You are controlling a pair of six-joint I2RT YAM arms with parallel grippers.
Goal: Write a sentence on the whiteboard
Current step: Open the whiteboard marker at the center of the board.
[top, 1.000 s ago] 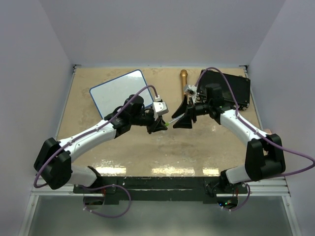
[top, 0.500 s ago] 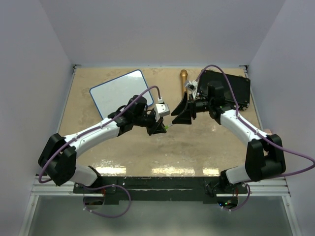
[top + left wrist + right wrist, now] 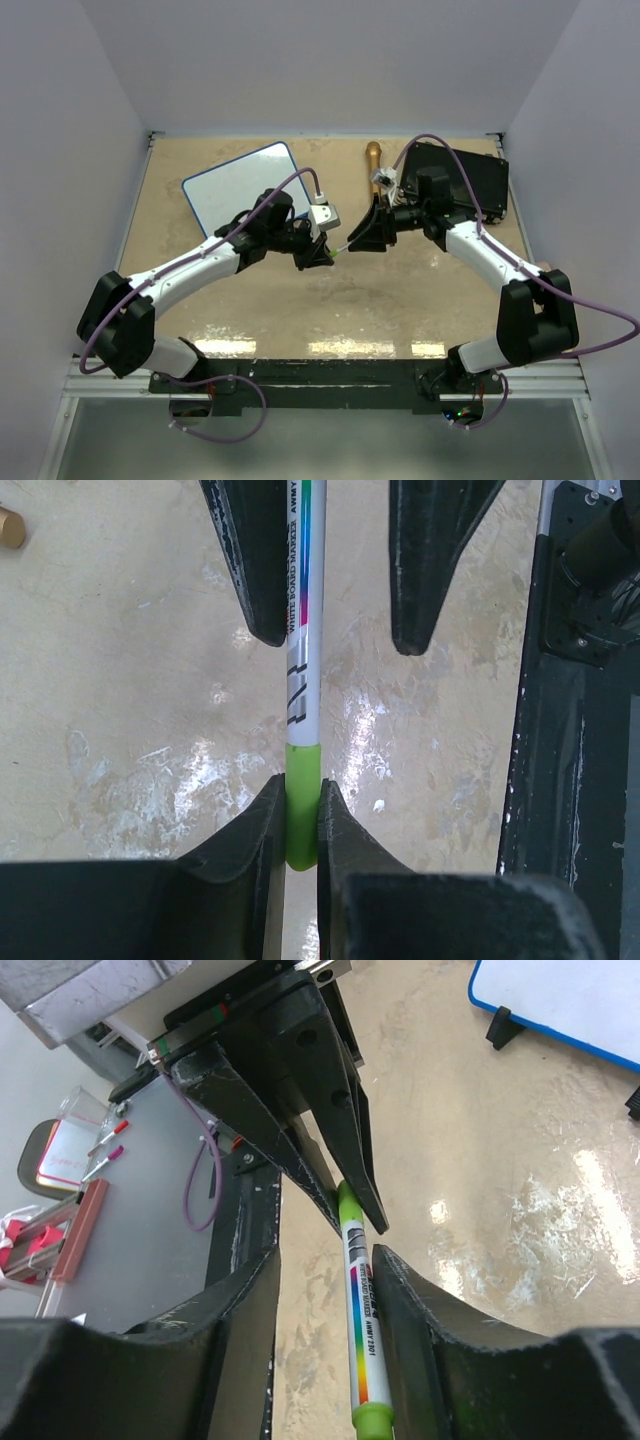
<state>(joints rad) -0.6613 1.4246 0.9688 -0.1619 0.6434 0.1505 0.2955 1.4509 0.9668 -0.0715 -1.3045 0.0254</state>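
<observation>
Over the table point(image 3: 400, 300), the pen point(image 3: 305, 660) is held tight by the left gripper point(image 3: 302, 795); the right gripper point(image 3: 328, 1260) is set loosely round it. Nothing is written yet on the whiteboard point(image 3: 240, 185), far left.

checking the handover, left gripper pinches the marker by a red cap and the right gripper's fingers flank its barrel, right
The cap is green, not red; the left wrist view shows it. The left gripper does pinch the marker there, the right gripper flanking its barrel.
</observation>
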